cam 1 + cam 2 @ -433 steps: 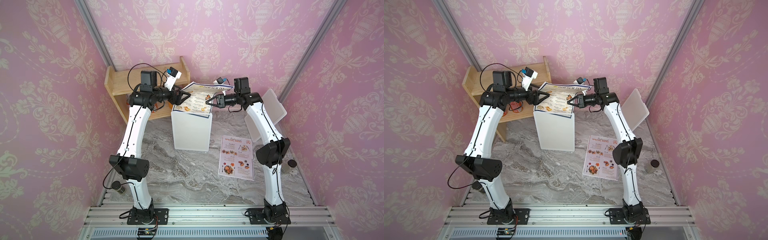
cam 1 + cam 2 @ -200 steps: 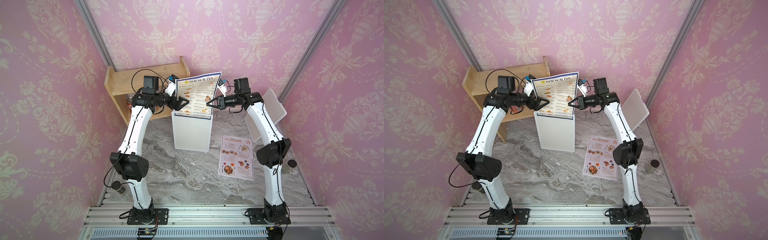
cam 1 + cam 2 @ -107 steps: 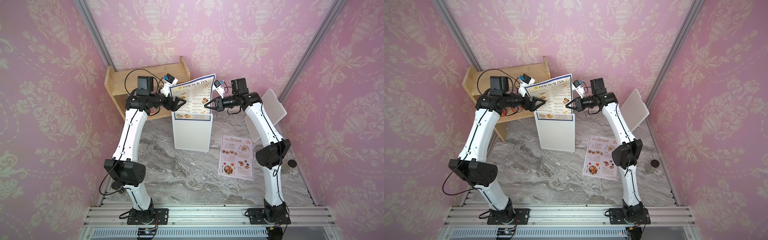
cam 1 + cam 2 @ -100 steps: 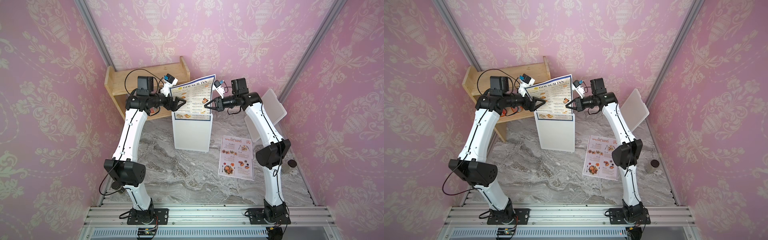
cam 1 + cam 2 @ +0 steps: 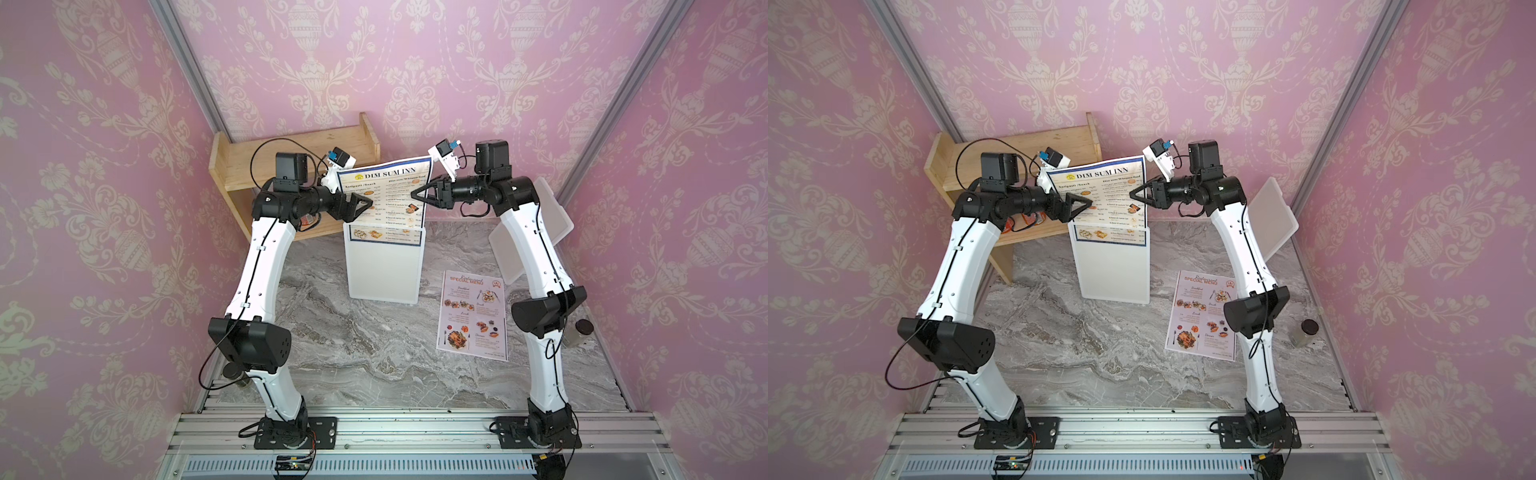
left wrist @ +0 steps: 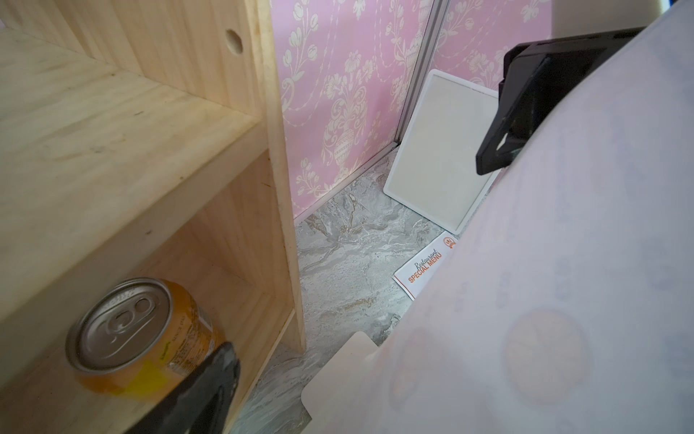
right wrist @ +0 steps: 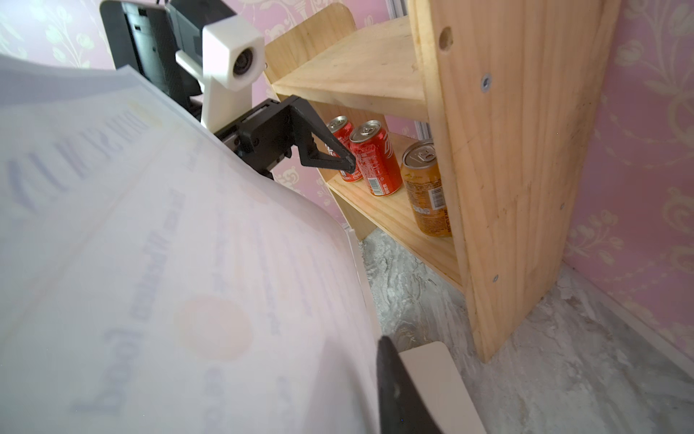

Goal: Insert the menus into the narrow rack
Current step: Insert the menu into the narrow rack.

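Blue menu (image 5: 386, 195) upright in rack (image 5: 382, 270) walls off my left claw (image 5: 365, 204) from right claw (image 5: 415, 194); shelf (image 5: 232, 166) crowds left; bench (image 5: 353, 353) before rack open.

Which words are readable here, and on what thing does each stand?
"DIM SUM INN": heading of the blue-bordered menu standing in the white rack.
"Restaurant SPECIAL MENU": heading of the pale menu lying flat on the table.
Smaller menu print and labels on the cans: too small or blurred.
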Tool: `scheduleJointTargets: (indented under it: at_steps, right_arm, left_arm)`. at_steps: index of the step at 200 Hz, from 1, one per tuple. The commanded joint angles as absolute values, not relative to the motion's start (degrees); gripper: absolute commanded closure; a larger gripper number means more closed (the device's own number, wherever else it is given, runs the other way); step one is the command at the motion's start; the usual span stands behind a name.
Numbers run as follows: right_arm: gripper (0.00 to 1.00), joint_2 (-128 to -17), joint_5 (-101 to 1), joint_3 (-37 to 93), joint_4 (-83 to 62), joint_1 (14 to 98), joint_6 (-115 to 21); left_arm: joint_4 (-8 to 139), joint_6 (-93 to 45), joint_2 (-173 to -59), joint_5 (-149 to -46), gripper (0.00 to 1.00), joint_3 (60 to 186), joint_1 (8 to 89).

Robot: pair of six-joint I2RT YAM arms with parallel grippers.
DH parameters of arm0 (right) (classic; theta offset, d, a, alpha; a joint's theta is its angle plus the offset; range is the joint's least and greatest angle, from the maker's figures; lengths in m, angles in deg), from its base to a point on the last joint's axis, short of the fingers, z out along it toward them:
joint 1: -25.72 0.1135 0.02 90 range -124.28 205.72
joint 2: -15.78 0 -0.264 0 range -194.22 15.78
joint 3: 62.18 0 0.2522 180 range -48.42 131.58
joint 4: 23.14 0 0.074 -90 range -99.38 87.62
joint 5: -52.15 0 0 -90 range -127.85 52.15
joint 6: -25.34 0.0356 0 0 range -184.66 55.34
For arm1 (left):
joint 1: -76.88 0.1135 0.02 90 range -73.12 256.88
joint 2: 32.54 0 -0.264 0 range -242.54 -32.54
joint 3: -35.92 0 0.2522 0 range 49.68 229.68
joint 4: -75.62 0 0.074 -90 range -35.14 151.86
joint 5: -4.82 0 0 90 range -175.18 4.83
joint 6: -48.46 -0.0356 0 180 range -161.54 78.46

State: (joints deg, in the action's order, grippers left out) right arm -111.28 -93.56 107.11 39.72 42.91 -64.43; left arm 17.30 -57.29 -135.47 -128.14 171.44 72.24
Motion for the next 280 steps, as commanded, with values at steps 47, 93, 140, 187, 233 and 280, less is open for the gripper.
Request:
scheduleJointTargets:
  at_steps: [47,93,140,187,233,280]
  right_arm:
    - [1.00,-109.55,-93.74,102.73,41.76,43.83,-66.62]
    - [1.00,-108.84,-93.40,100.89,43.26,43.91,-67.96]
    - [1.00,-107.39,-92.65,95.67,42.81,44.00,-69.08]
    - [1.00,-105.33,-90.97,91.55,42.76,44.00,-70.46]
    - [0.85,-102.83,-90.15,86.93,41.38,43.98,-70.91]
    - [0.59,-107.00,-90.10,96.93,43.18,44.00,-69.16]
  left_arm:
    - [18.29,-56.79,-135.75,-127.82,0.01,172.58,72.66]
    - [18.60,-57.20,-134.13,-127.19,0.01,171.27,73.63]
    - [21.23,-56.18,-132.73,-127.67,0.01,167.95,74.07]
    - [22.34,-55.63,-132.77,-128.46,0.01,166.97,74.07]
    - [22.88,-55.88,-131.94,-128.67,0.01,164.85,74.07]
    - [23.23,-55.73,-131.79,-129.08,0.01,164.76,74.07]
